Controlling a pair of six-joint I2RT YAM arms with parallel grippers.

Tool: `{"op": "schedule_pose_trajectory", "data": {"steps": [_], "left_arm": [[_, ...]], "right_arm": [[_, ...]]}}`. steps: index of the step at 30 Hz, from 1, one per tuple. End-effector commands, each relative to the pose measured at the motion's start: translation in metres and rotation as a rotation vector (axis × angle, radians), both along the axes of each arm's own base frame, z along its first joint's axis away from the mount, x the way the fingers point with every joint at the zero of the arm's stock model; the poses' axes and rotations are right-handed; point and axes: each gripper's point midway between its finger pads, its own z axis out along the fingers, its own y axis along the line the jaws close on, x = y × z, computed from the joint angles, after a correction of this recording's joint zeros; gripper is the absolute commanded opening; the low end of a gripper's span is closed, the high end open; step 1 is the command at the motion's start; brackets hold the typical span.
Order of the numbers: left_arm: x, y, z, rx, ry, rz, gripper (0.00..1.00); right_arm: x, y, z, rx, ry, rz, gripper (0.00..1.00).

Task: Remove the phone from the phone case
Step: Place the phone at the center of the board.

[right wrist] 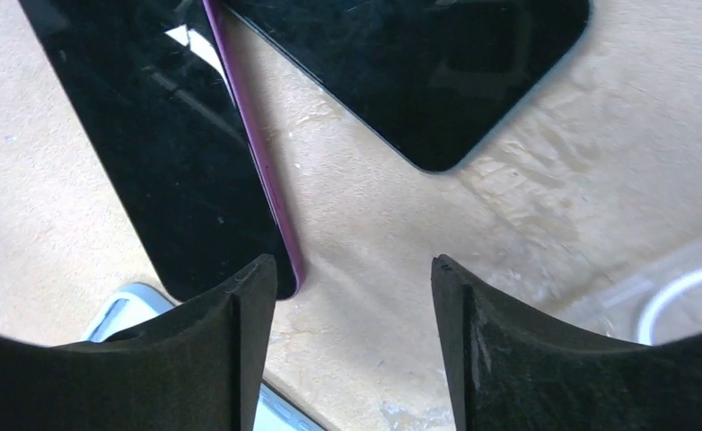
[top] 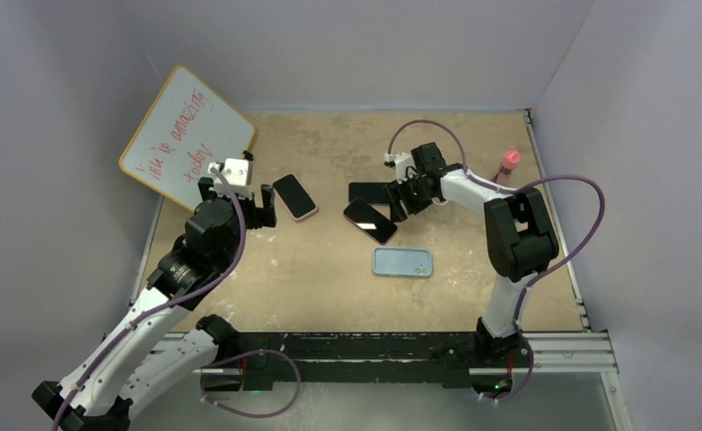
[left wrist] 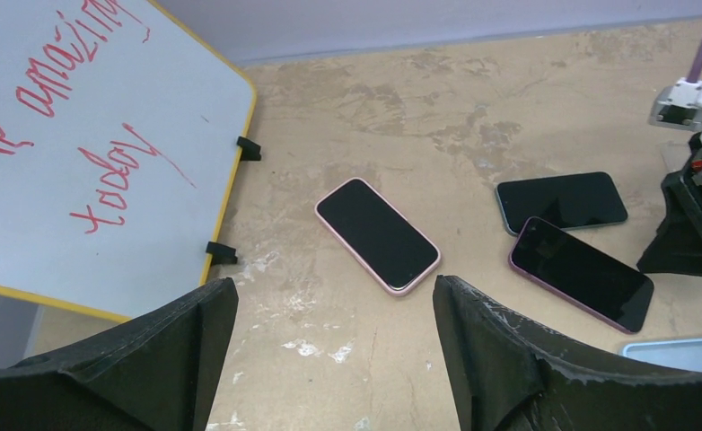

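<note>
Right end effector (right wrist: 347, 269) released, empty; purple-cased phone (right wrist: 168, 153) just beside one fingertip (right wrist: 250, 283). Left end effector (left wrist: 334, 296) released; pink-cased phone (left wrist: 377, 234) ahead, apart.

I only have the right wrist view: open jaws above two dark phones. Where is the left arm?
Observer: The left gripper is open near a pink-cased phone, holding nothing.
Operator: What's the pale blue corner at my lower left?
Observer: A light blue case lying flat, apart from the phones, nearer the arm bases.
Operator: Anything else on the table?
Observer: A whiteboard at the far left, a small pink bottle at the far right.
</note>
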Motion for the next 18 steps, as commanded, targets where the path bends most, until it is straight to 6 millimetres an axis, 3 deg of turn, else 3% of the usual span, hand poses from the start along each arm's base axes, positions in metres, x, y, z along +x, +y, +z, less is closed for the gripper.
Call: {"op": "schedule_pose_trajectory", "data": {"steps": [1,6,13,18], "left_arm": [[0.007,0.0,0.001,-0.045,-0.005,-0.006,0.83],[0.01,0.006,-0.001,-0.052,0.001,0.014,0.82],[0.012,0.011,-0.003,-0.057,0.002,0.028,0.82],[0.013,0.012,-0.004,-0.067,0.004,0.026,0.82]], "right_arm": [[0.022,0.013,0.033,-0.014,-0.191,-0.071,0.68],[0.032,0.056,0.05,0.061,-0.272,-0.056,0.75],[0.041,0.096,0.04,0.082,-0.261,-0.027,0.79],[0.036,0.116,0.037,0.109,-0.253,0.016,0.78]]}}
